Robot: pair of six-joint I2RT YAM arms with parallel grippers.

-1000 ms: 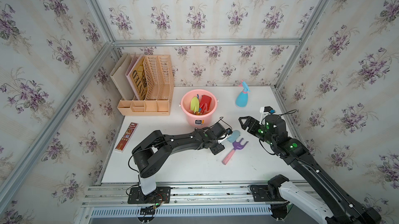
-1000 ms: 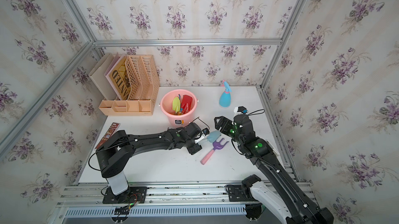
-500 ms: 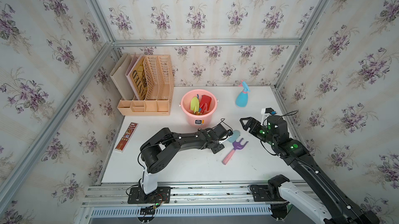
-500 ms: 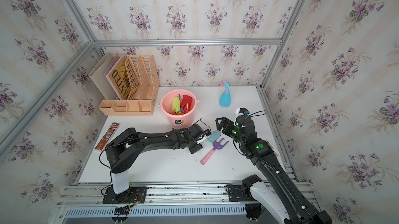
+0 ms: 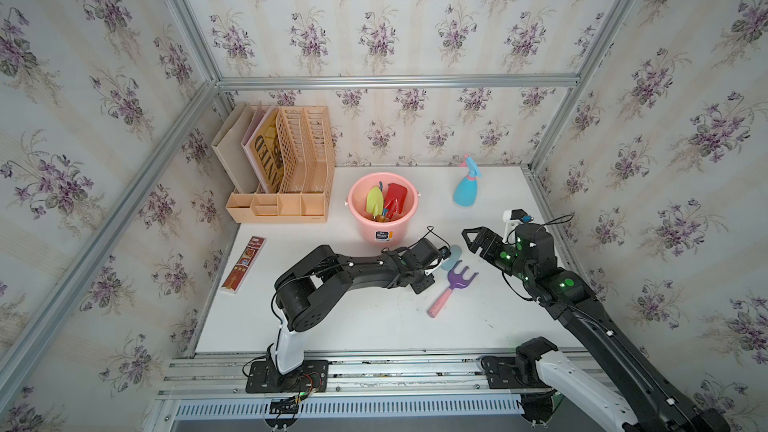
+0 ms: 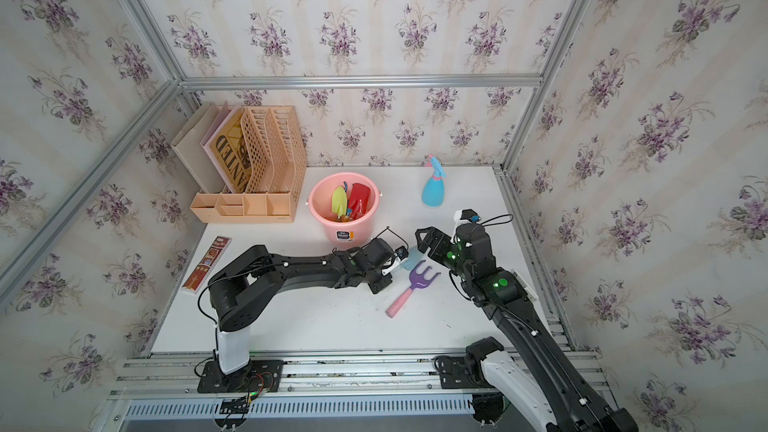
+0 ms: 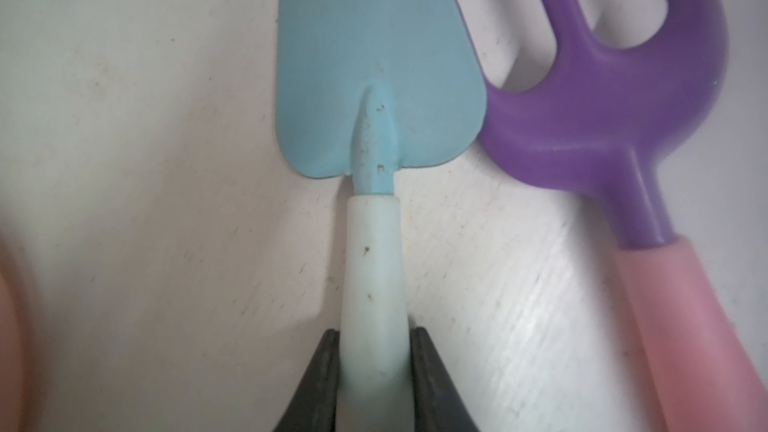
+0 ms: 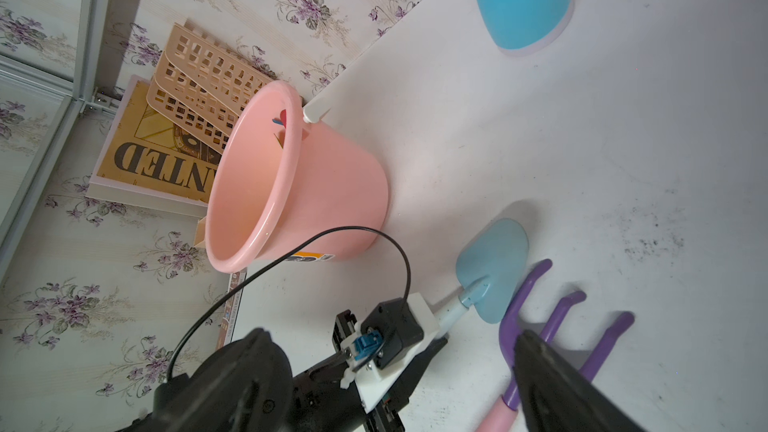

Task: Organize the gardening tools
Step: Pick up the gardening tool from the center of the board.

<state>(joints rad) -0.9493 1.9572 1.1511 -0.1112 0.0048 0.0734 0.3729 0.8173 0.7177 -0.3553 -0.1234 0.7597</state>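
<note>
My left gripper (image 7: 376, 336) is shut on the white handle of the light-blue trowel (image 7: 374, 55), which lies flat on the table. In both top views the trowel (image 5: 453, 257) (image 6: 413, 257) touches the head of the purple fork (image 5: 461, 280) (image 6: 422, 276), which has a pink handle. My right gripper (image 5: 473, 238) hangs open just right of both, with nothing between its fingers. The right wrist view shows the trowel (image 8: 492, 267) and the fork (image 8: 540, 317) below it. A green trowel (image 5: 374, 199) and a red trowel (image 5: 395, 197) stand in the pink bucket (image 5: 365, 226). The spray bottle (image 5: 466, 188) stands at the back right.
A beige file organiser (image 5: 291, 168) holding a book stands at the back left, next to the bucket. A long red-brown packet (image 5: 244, 263) lies near the table's left edge. The metal frame (image 5: 552, 217) runs along the right edge, close behind my right arm.
My left gripper's jaws have closed on the light-blue trowel's handle, and its elbow has shifted slightly right. The right arm has barely moved. The tools lie where they were.
</note>
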